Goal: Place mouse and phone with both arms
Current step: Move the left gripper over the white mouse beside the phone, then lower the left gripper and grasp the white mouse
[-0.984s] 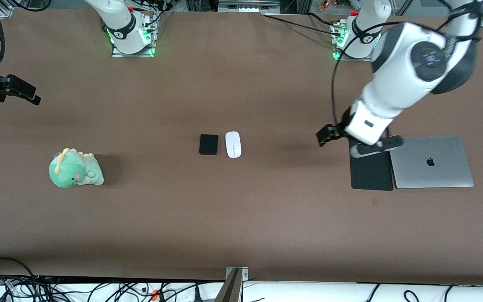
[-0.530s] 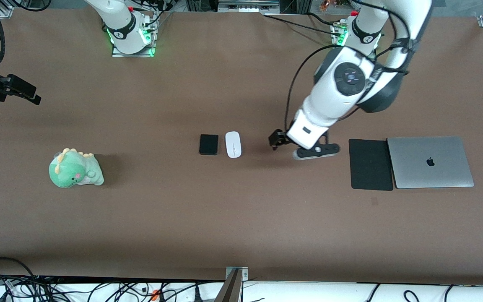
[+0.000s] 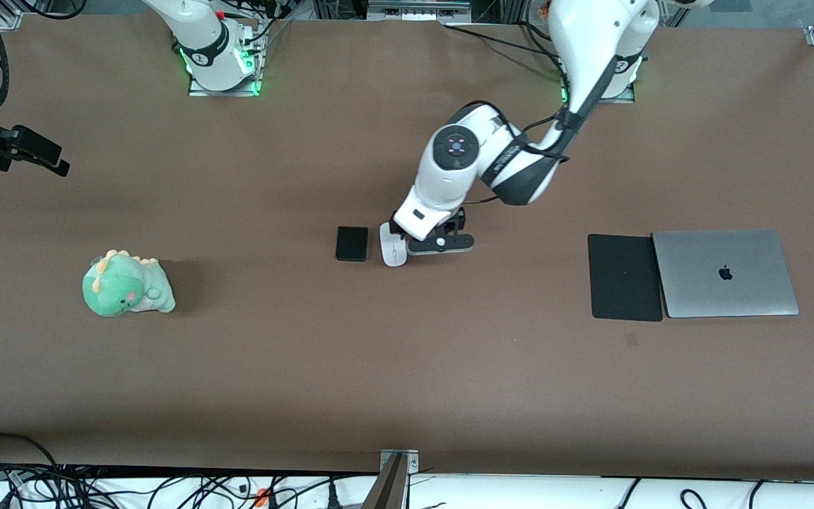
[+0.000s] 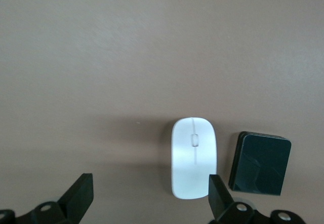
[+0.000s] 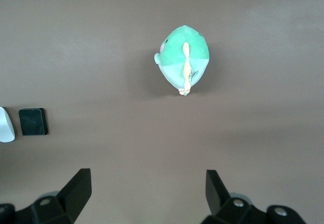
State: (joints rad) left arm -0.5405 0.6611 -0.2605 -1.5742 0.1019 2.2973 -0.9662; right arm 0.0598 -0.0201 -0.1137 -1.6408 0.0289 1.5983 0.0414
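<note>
The white mouse (image 3: 392, 254) lies at the table's middle, with the black phone (image 3: 352, 243) right beside it toward the right arm's end. My left gripper (image 3: 409, 235) hangs open low over the table, partly over the mouse. In the left wrist view the mouse (image 4: 193, 156) lies just inside one fingertip (image 4: 216, 187), off the gripper's (image 4: 149, 188) centre, and the phone (image 4: 260, 163) lies outside it. My right gripper (image 3: 45, 157) waits open and empty in the air at the right arm's end. The right wrist view (image 5: 147, 186) shows the phone (image 5: 33, 121) and the mouse's edge (image 5: 5, 125).
A green dinosaur plush (image 3: 128, 285) sits toward the right arm's end and also shows in the right wrist view (image 5: 184, 61). A flat black mouse pad (image 3: 625, 277) and a closed silver laptop (image 3: 725, 273) lie side by side toward the left arm's end.
My left arm has swept from above the mouse pad across the table to the mouse and come lower. The right arm, mouse and phone have not moved.
</note>
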